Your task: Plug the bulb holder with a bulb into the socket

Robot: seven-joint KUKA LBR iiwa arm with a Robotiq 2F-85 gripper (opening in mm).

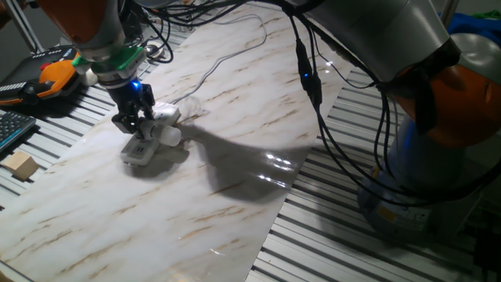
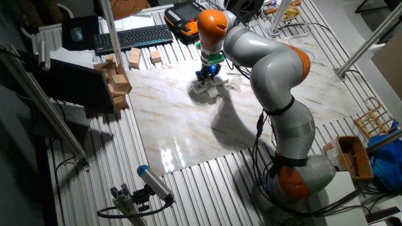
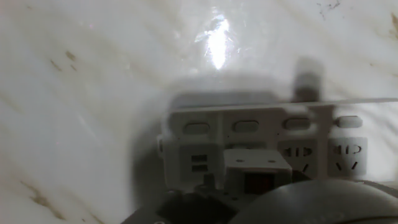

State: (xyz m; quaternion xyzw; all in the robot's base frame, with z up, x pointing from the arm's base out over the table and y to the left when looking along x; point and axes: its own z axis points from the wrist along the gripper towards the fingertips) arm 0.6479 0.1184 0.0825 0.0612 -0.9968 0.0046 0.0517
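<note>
The socket (image 1: 141, 150) is a white power strip lying on the marble board, its pale cord (image 1: 227, 55) running to the far side. My gripper (image 1: 135, 124) stands right over it, half open at the white bulb holder (image 3: 255, 169). In the hand view the holder's red switch shows and it sits against the strip (image 3: 261, 134) between the outlets. The frosted bulb (image 1: 170, 135) sticks out sideways from the holder; in the hand view the bulb (image 3: 311, 204) is a blurred grey dome at the bottom edge. In the other fixed view the gripper (image 2: 207, 76) covers most of the strip (image 2: 202, 88).
A wooden block (image 1: 21, 166) and a keyboard (image 1: 12, 129) lie left of the board. An orange and black device (image 1: 55, 74) sits at the back left. Several wooden blocks (image 2: 116, 78) are stacked off the board. Black cables (image 1: 313, 86) hang from the arm over the board's right side.
</note>
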